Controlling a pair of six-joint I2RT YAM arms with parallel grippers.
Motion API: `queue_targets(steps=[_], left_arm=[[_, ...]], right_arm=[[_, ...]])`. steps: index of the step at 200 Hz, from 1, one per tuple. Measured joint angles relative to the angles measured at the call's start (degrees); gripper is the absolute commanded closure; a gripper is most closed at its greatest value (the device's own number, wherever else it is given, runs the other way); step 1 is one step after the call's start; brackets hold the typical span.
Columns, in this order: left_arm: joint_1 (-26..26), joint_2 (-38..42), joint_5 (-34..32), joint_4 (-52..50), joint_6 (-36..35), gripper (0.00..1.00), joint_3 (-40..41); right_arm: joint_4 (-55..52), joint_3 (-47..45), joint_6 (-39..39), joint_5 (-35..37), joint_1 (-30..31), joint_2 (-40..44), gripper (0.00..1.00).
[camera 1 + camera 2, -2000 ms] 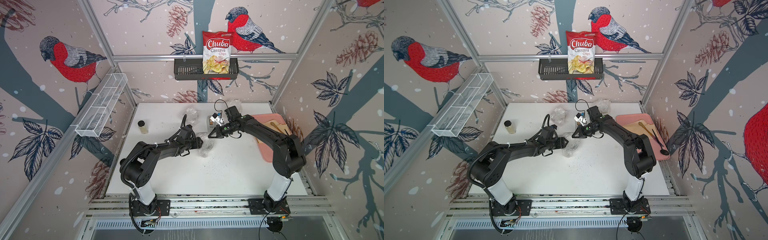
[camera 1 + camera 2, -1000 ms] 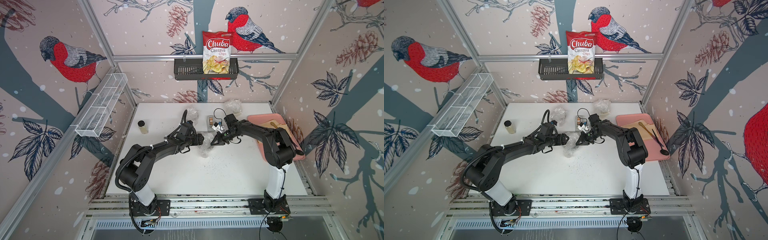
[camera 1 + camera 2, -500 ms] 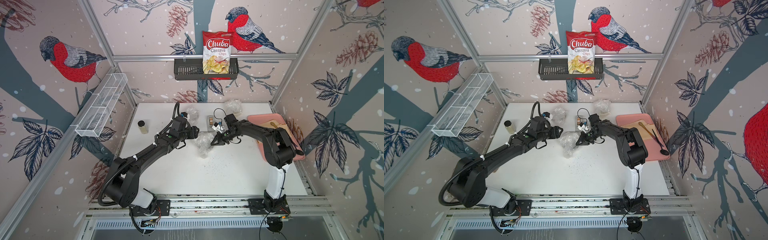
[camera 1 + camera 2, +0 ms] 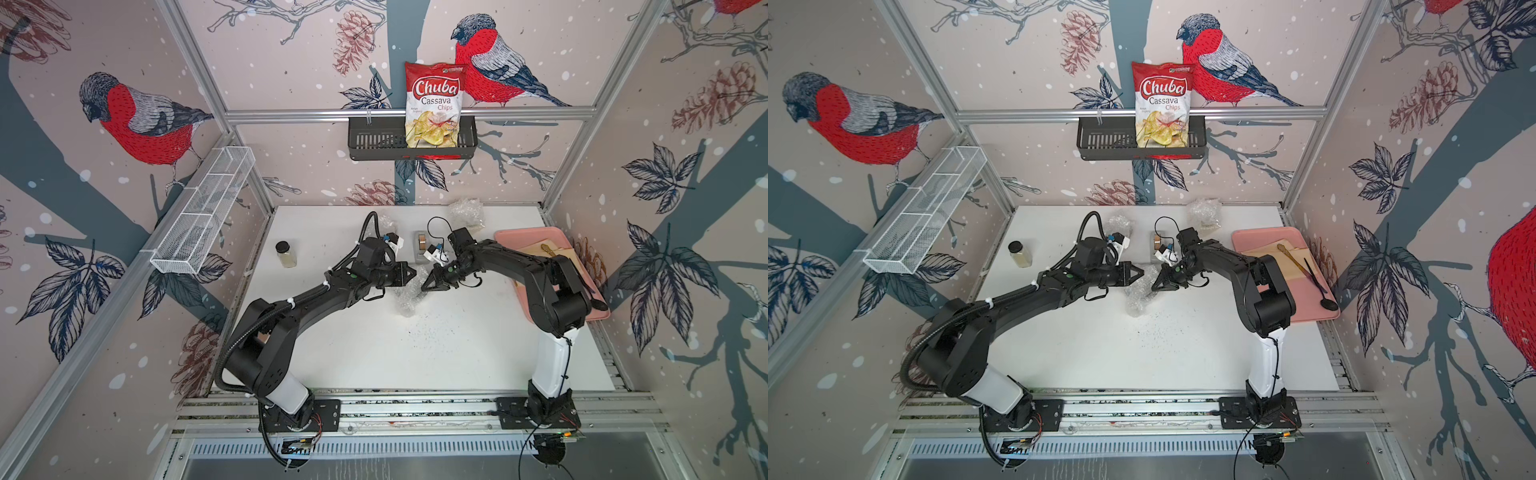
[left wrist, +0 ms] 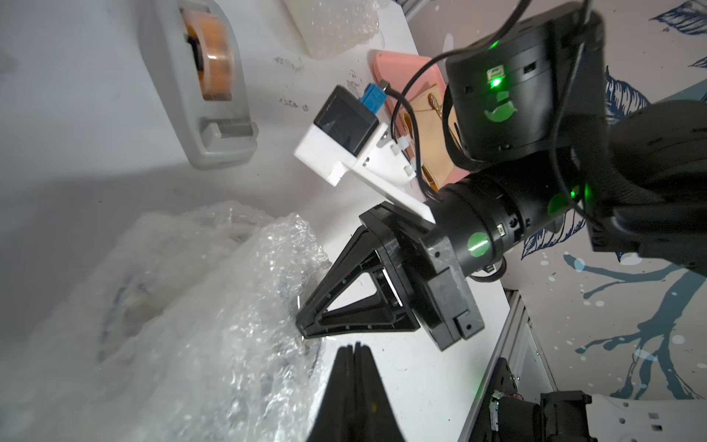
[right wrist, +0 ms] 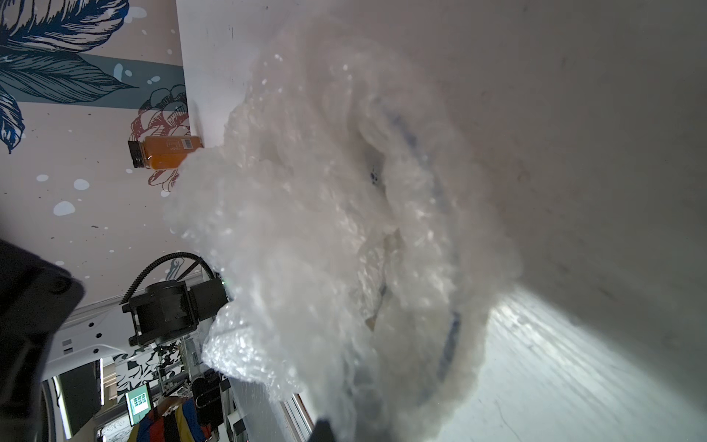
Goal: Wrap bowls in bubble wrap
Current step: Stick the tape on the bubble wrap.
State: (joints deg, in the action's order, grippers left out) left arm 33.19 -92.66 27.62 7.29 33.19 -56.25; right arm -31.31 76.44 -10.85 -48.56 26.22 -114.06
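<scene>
Left gripper point(image 5: 354, 347): I see the jaws pressed together with nothing between them; the tip is just beside the bubble wrap point(image 5: 214, 325).
Right gripper point(image 5: 302, 330): jaws together, pinching the edge of the bubble wrap from the opposite side.
Bowl point(image 6: 451, 336): inside the crumpled bubble wrap; only a blue rim shows through.
Bubble wrap position: on the white table point(image 4: 374, 353), between both grippers.
Tape dispenser point(image 4: 422, 248): behind it, apart.

Black jointed arms point(image 4: 519, 262) on white lower links point(image 4: 548, 361), looping black cables point(image 4: 232, 345), green lights point(image 5: 496, 81), triangular fingers point(image 5: 359, 330).
</scene>
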Motion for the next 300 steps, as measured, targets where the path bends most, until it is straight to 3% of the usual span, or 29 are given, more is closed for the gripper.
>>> queue_targets(steps=[94,167,300], left_arm=[[0.3,-16.2,0.8,6.2,1.1,0.94,-3.8],[-0.5,-19.5,2.3,14.9,1.5,0.94,-2.5],[-0.5,-19.3,2.1,14.4,1.3,0.94,-2.6]], right_arm=[[0.0,0.0,0.0,0.1,-0.1,0.1,0.93],[1.3,0.0,0.0,-0.9,-0.8,0.4,0.93],[1.6,-4.1,-1.1,-2.8,-2.8,3.2,0.93]])
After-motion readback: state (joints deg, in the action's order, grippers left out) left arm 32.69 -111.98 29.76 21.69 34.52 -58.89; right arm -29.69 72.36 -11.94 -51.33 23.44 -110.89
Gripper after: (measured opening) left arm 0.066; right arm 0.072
